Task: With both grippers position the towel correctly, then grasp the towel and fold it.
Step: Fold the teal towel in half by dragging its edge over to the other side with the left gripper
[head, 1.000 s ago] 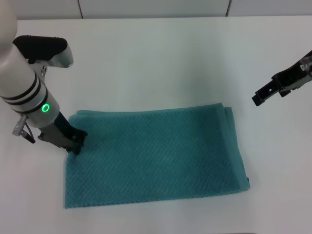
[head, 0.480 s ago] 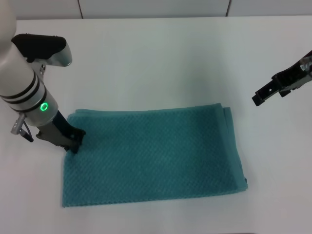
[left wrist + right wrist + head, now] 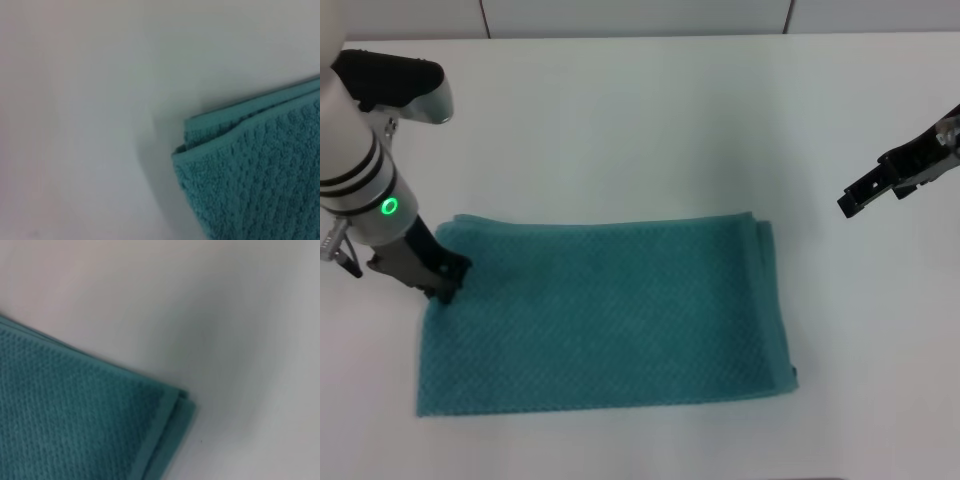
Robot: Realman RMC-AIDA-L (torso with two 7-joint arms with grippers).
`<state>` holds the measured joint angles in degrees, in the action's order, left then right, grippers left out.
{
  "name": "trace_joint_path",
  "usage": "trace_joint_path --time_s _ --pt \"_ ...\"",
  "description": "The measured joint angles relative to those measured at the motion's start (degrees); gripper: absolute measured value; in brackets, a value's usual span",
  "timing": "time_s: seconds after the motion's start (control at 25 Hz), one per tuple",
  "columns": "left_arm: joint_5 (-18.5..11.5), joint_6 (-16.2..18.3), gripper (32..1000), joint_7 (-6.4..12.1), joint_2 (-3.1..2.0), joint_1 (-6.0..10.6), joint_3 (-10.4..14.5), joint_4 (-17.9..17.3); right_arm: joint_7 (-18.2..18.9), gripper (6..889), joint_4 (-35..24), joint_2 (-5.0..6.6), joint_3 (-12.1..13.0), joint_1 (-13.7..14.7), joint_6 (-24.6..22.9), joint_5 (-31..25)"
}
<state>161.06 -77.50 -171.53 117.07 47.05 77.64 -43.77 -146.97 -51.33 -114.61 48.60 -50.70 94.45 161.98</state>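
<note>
Touching the towel's left edge and dragging it left, the left claw sits just inside the far-left corner of the cloth, its black tip in contact with the fabric. Whether its fingers are parted or closed around a layer cannot be told from the head view, and the left wrist view does not show them. The left arm rises from that point toward the far-left of the scene, with a green ring lit on its white-and-grey body.

The right claw hangs above the bare tabletop at the far right, well apart from the towel. Its two black fingers stand wide apart and hold nothing.

The towel lies flat on the white tabletop as a teal rectangle with its long sides running left to right. It is doubled in layers: the left wrist view shows one corner with stacked hemmed edges slightly offset. The right wrist view shows another corner with the same layered hems. The right edge in the head view also shows a narrow second layer.
</note>
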Motion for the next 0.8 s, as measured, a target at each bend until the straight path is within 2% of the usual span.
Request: trace_joint_path --time_s 0.2,0.32,0.48,0.64,0.8 --pt "2.9 -1.0 85 0.02 -0.4 0.01 -0.8 0.0 0.0 852 0.0 0.0 0.0 0.0 0.0 0.0" --pt "3.3 -1.5 85 0.03 -1.04 -0.05 -0.8 0.0 0.0 852 0.0 0.0 -0.1 0.0 0.0 0.0" --pt "3.5 -1.9 85 0.12 -2.26 -0.16 0.0 -0.1 0.1 852 0.0 0.0 -0.1 0.0 0.0 -0.1" --pt "3.5 -2.0 86 0.15 -3.21 -0.25 0.8 -0.1 0.1 852 0.0 0.0 -0.1 0.0 0.0 -0.1" --pt "3.5 -2.1 86 0.15 -3.63 -0.27 1.1 0.1 0.1 852 0.0 0.0 -0.1 0.0 0.0 -0.1"
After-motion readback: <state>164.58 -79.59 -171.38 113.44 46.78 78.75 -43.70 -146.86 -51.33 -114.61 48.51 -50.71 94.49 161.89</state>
